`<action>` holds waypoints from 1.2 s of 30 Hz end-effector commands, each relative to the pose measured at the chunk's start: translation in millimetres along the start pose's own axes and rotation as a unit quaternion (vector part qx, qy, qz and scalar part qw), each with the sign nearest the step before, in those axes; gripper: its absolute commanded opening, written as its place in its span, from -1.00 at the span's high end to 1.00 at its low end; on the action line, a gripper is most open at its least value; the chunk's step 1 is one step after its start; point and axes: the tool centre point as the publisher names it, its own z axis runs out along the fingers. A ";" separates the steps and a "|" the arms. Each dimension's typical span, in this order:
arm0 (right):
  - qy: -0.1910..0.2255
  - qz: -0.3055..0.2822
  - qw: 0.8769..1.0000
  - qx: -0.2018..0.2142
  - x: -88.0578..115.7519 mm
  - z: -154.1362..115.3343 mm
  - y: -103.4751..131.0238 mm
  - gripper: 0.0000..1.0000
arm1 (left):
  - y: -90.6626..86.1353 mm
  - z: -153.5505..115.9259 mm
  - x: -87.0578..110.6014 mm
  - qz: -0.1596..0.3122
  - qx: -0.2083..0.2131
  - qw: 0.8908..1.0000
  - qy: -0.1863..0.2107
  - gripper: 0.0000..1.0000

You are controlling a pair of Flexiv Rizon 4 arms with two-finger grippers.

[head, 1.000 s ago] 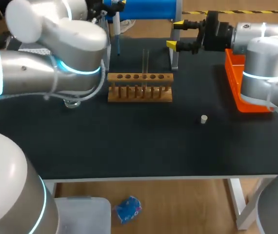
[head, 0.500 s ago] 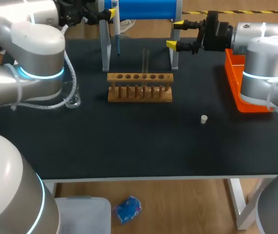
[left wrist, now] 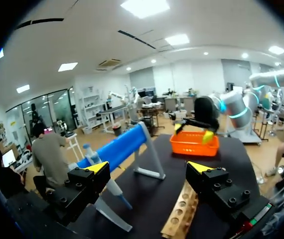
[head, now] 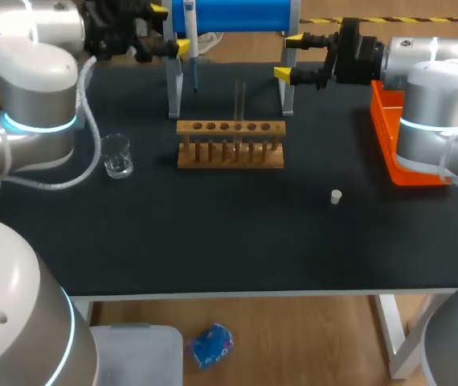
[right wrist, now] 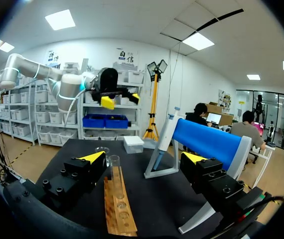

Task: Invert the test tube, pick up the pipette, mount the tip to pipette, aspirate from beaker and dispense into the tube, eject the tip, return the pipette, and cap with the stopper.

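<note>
Left gripper (head: pixel 170 29): at the far left corner of the tabletop (head: pixel 213 233), on the arm that comes in from the left. Its fingers are spread wide and nothing is between them. It is just left of the pipette, and I cannot tell if one tip touches it.
Right gripper (head: pixel 289 56): at the far side, right of the middle, near the right leg of the blue stand. Its fingers are also spread apart and hold nothing.
Pipette (head: pixel 190 36): it hangs at the left end of the blue stand (head: pixel 241 12), with its thin end pointing down to the tabletop. In the left wrist view it is ahead of one finger, not between the two.
Test tube (head: pixel 239 100): it stands upright in the wooden rack (head: pixel 231 153), in a hole near the middle of the row. I cannot tell which end is up.
Beaker (head: pixel 117 155): clear glass, on the tabletop left of the rack and apart from it.
Stopper (head: pixel 336 196): small and pale, it lies alone on the tabletop, nearer than the rack and to its right.
Orange bin (head: pixel 386 129): at the right edge of the tabletop, partly hidden behind the right arm.
</note>
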 end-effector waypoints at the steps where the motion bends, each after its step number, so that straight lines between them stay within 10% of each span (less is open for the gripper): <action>1: 0.000 0.000 1.000 0.000 -0.1 -0.1 -0.6 -1.00 | 25.8 -15.2 13.4 0.000 0.021 0.999 0.040 -1.00; 11: 0.000 0.000 1.000 0.000 -0.1 -0.1 -0.6 -1.00 | 56.5 -2.8 46.4 -0.003 0.004 0.996 0.085 -1.00; 36: -0.008 -0.003 1.000 0.009 -2.6 -14.0 4.1 -1.00 | 50.3 -1.0 47.5 0.007 -0.011 0.996 0.089 -1.00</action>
